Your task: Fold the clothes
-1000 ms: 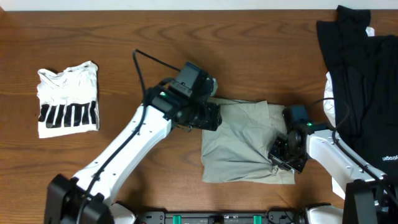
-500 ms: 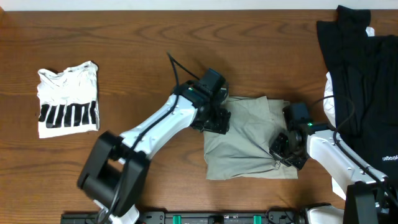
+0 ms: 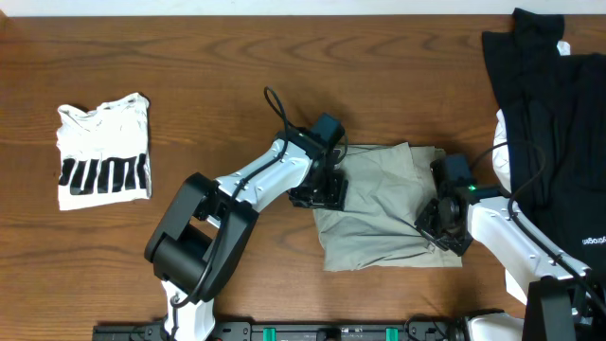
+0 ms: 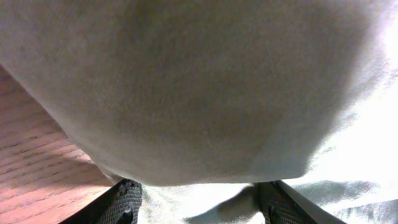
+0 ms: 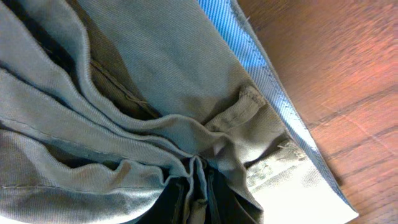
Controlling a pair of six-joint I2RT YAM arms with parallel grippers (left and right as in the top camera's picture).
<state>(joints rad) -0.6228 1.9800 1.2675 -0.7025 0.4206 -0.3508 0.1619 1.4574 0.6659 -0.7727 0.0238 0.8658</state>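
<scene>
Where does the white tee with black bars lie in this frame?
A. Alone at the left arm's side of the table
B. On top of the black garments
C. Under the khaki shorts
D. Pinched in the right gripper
A: the overhead view shows the white tee by itself on the table, apart from the khaki shorts and the black garments.

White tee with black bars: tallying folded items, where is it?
In the overhead view the white bar-print tee lies at the wooden table's far left, apart from the khaki shorts.
</scene>
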